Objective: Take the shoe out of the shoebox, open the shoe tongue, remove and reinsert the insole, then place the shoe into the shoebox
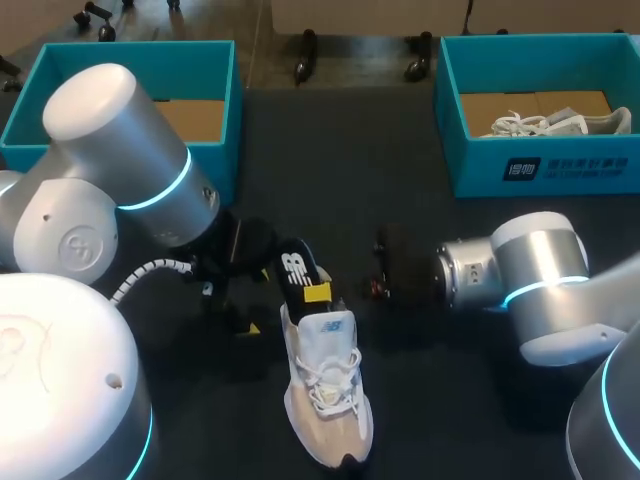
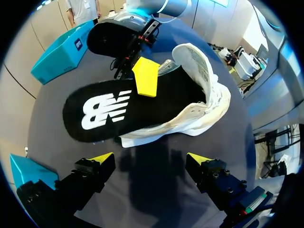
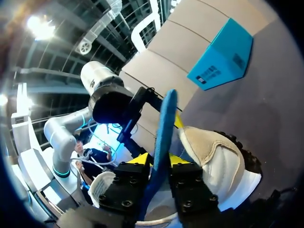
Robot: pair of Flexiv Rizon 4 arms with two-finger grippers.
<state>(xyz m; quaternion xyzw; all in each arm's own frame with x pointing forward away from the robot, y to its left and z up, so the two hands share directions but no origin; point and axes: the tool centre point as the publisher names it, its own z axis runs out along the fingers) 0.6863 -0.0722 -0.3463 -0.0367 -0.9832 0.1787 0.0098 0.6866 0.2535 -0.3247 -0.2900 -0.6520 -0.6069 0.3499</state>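
Observation:
A white shoe [image 1: 325,390] lies on the dark table, toe toward me. Its black insole [image 1: 297,270] sticks out of the heel opening, logo side up. My right gripper [image 1: 322,295] comes in from the right and holds the insole at its edge. In the right wrist view the insole [image 3: 164,133] stands edge-on between the yellow fingertips [image 3: 139,159], both against it. From the left wrist, the insole [image 2: 104,111] and shoe [image 2: 199,95] lie ahead of my open left gripper [image 2: 151,159], which holds nothing. The right gripper's yellow fingertip [image 2: 146,76] rests on the insole.
A teal shoebox [image 1: 540,170] at the back right holds another white shoe [image 1: 560,123]. A second teal box [image 1: 225,110] stands at the back left, behind my left arm. Dark table surface shows between the two boxes.

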